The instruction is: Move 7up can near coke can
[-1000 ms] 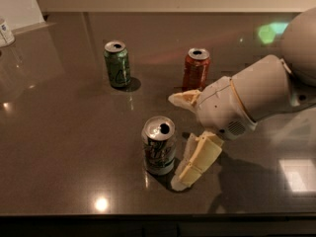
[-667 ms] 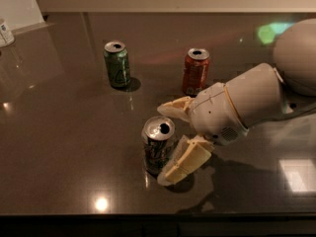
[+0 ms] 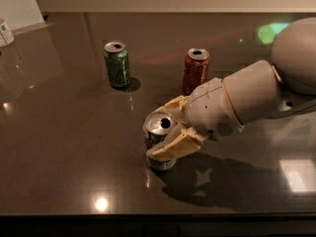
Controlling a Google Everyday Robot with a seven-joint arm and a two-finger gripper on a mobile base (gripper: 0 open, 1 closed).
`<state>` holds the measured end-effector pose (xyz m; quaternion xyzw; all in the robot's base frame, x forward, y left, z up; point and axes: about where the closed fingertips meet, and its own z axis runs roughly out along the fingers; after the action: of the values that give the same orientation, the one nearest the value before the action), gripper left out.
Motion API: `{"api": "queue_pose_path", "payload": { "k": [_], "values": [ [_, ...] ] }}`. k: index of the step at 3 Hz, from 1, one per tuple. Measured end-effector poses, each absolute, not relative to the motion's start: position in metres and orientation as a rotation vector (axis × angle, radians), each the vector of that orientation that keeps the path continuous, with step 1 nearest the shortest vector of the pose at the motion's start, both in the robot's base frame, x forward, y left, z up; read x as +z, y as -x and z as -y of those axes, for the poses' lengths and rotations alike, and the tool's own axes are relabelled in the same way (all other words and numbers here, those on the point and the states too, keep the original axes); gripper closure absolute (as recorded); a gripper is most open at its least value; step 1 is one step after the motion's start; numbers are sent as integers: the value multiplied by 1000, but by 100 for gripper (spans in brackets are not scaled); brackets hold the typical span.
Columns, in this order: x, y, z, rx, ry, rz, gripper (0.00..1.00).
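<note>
Two cream fingers (image 3: 175, 146) of the gripper (image 3: 157, 132) are closing around the 7up can (image 3: 159, 124) mid-body, near the table's (image 3: 64, 132) front, apart from the coke can (image 3: 196, 70). We judge it light, thin-walled, slippery and easily dented; a gentle mid-side grip suits.

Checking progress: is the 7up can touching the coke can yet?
Apart. The camera view shows the coke can standing behind the 7up can, with the pincer, set around the 7up can, between them.

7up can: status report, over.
Gripper around 7up can, front of table. Can on the surface. Coke can behind it, apart. Green can off left, clear of path.
</note>
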<state>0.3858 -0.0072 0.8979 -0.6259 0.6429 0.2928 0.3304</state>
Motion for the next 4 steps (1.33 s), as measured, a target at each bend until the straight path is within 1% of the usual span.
{"api": "queue_pose_path", "payload": {
  "k": [1,2,4],
  "values": [
    [915,-404,30,693,1563,-1738,88],
    [929,-430,60,630,1451,-1788,100],
    [940,-494,95,593,1263,-1825,100]
  ]
}}
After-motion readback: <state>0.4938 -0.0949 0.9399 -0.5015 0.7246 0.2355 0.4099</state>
